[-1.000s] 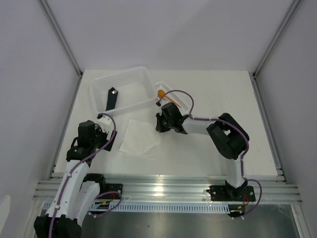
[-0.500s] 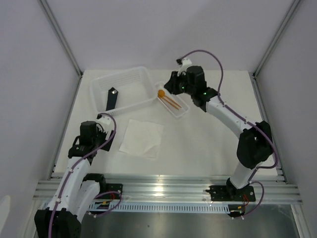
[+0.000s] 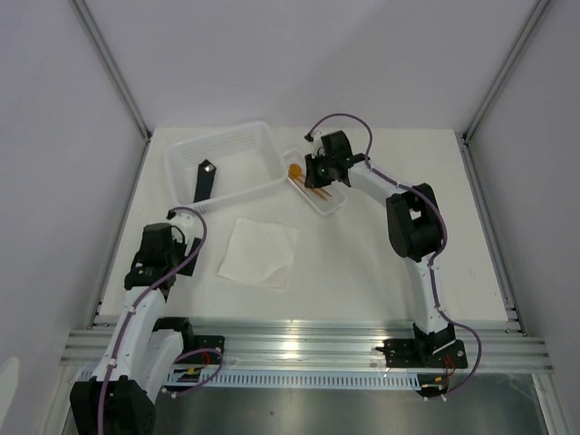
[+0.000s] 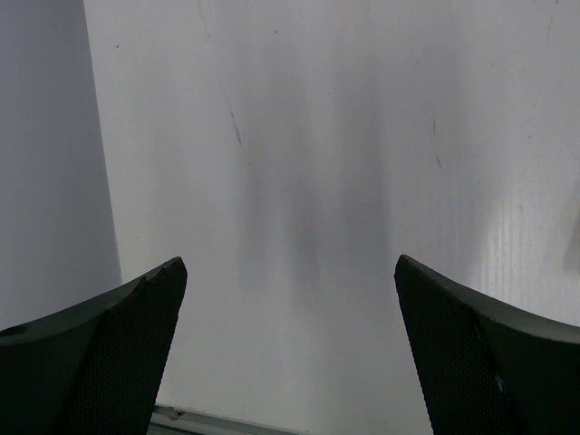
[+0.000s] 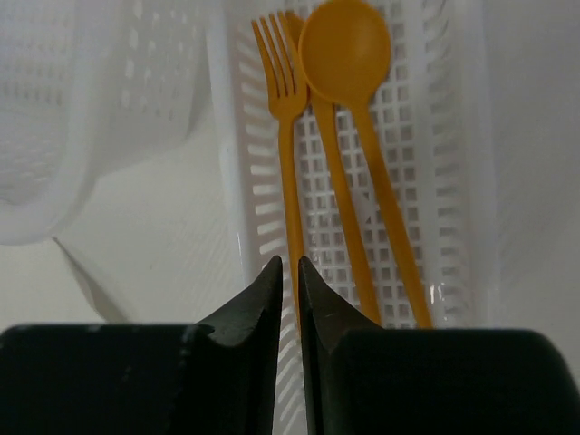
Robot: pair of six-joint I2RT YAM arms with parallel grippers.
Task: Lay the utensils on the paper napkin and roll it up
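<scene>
We read no text, label, brand, number or sign in any view. The orange utensils (image 5: 344,45) and the paper napkin (image 3: 258,252) show plain surfaces with no lettering. The only mark we see is a white dot on the black flat bar (image 3: 205,179) lying in the large white tray (image 3: 217,136), and it is too small for us to tell whether it carries any writing.
</scene>
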